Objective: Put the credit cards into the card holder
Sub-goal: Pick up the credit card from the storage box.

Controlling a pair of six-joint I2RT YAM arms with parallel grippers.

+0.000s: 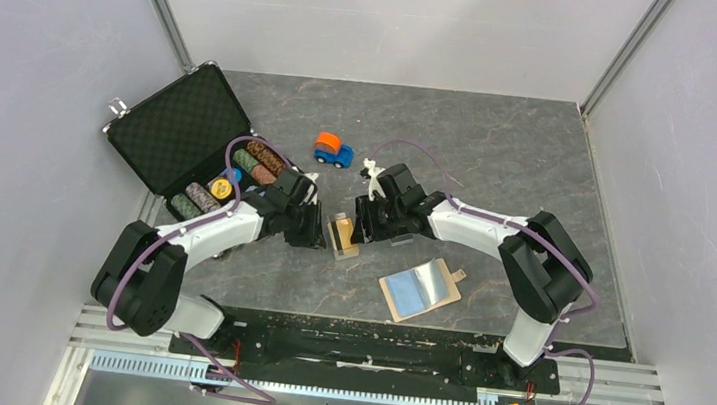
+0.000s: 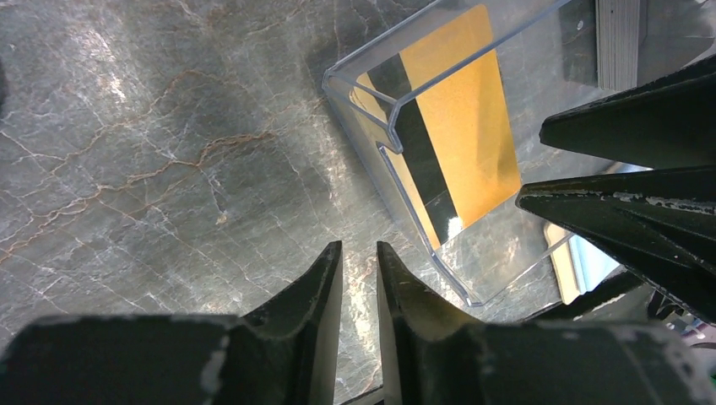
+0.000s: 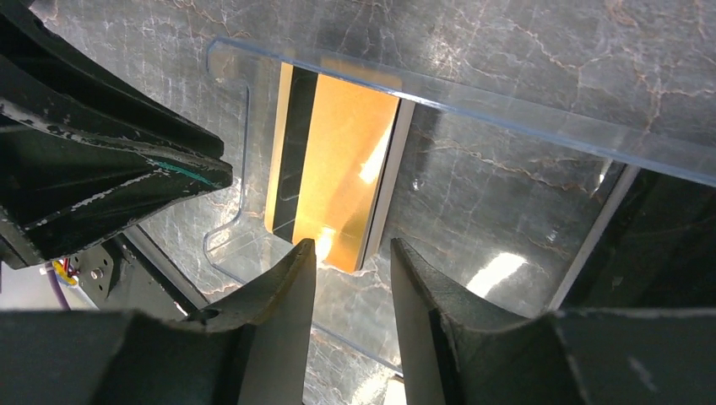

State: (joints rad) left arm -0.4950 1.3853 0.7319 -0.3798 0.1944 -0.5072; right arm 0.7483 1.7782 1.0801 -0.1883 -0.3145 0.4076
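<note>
A gold card with a black stripe point(image 1: 340, 237) lies inside a clear plastic box point(image 1: 344, 248) between my two grippers. It shows in the left wrist view point(image 2: 469, 126) and the right wrist view point(image 3: 342, 169). My left gripper point(image 2: 359, 249) is nearly shut with only a thin slit and holds nothing; it sits just left of the box point(image 2: 507, 253). My right gripper point(image 3: 353, 249) is a little open over the box's near edge point(image 3: 507, 110), its tips at the card's end. The beige card holder point(image 1: 450, 285) lies open in front, with a light blue card point(image 1: 410, 291) on it.
An open black chip briefcase point(image 1: 176, 133) with rows of poker chips point(image 1: 236, 178) stands at the left. A small orange and blue toy car point(image 1: 333, 149) sits behind the grippers.
</note>
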